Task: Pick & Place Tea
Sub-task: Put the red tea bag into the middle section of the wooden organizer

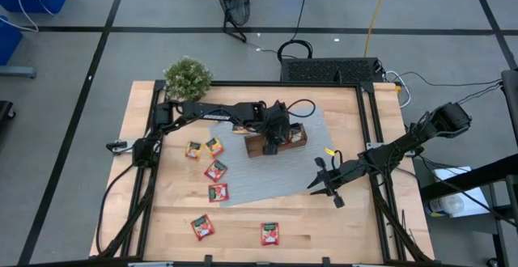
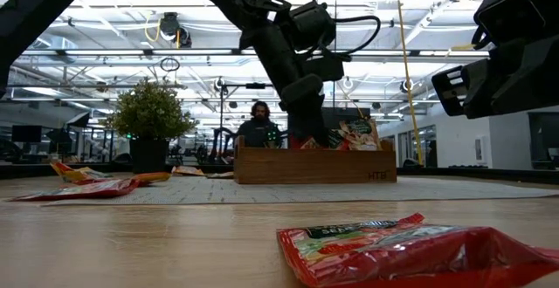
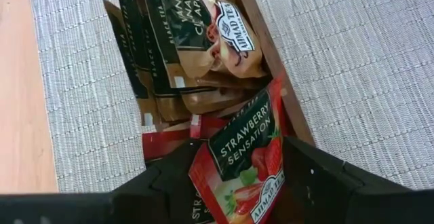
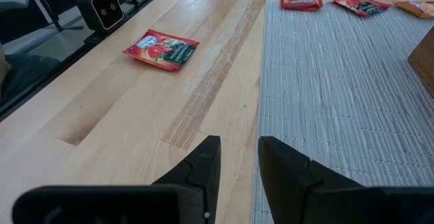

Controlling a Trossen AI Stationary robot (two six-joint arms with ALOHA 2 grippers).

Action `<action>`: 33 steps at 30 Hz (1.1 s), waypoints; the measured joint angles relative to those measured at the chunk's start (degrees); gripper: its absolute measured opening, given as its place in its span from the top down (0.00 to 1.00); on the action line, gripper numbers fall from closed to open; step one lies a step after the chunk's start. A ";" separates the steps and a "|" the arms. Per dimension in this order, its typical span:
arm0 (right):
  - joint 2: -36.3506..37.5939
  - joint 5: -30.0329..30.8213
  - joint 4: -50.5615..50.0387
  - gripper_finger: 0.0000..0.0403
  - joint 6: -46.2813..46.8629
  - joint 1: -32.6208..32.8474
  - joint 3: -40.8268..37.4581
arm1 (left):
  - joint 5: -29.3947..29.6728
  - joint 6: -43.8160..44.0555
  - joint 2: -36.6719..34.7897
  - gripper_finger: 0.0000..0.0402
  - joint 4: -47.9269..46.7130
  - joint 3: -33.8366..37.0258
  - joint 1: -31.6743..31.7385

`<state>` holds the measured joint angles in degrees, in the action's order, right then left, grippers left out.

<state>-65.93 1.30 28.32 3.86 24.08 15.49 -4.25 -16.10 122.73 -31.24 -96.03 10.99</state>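
L gripper (image 3: 237,176) over wooden tray (image 1: 293,143), jaws wide around red tea sachet (image 3: 245,153); R gripper (image 4: 237,157) idle, jaws part-open, empty

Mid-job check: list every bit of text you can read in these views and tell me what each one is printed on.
"STRAWBERRY SENSATION": red sachet between the left pincer fingers, over the wooden tray.
"AHMAD TEA": logo on the brown sachet in the tray.
"BLACK TEA": edge of a brown sachet beside it.
Loose sachets on the table and the mark on the tray's front in the low view: too small to read.
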 joint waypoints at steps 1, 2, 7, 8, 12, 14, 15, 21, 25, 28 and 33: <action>0.01 0.01 0.01 0.77 0.00 0.01 0.00 | 0.01 -0.13 0.01 0.47 -0.03 0.00 -0.05; 0.02 0.02 0.02 0.77 0.00 0.01 0.00 | 0.00 -0.17 -0.01 0.47 -0.02 0.00 -0.09; 0.02 0.07 0.07 0.77 0.00 0.01 0.00 | -0.09 -0.74 -0.01 0.47 0.10 0.00 -0.31; 0.02 0.07 0.07 0.77 0.00 0.01 0.00 | -0.11 -0.76 -0.01 0.47 0.12 0.00 -0.33; 0.00 0.08 0.10 0.77 0.00 0.01 0.00 | -0.20 -0.76 -0.01 0.51 0.10 0.00 -0.33; 0.02 0.07 0.09 0.77 0.00 0.01 0.00 | -0.52 -0.76 -0.01 0.57 0.08 0.00 -0.32; 0.00 0.09 0.09 0.77 0.00 0.01 0.00 | -0.82 -0.76 -0.01 0.61 0.08 0.00 -0.29; 0.01 0.09 0.11 0.77 0.00 0.01 0.02 | -1.36 -0.69 -1.99 0.86 -0.67 -0.02 -0.29; 0.00 0.09 0.15 0.77 0.00 0.01 0.02 | -1.36 -0.01 -4.75 0.98 -0.38 -0.07 -0.29; 0.02 0.09 0.17 0.77 0.14 0.01 0.04 | -1.32 1.70 -6.87 0.97 -0.22 -0.07 -0.29; 0.02 0.04 0.09 0.77 1.51 0.01 0.07 | -1.31 6.23 -8.08 0.99 -0.22 -0.07 -0.32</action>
<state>-65.91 1.34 28.40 5.37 24.10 15.55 -5.56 -9.87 114.65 -31.46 -96.09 10.67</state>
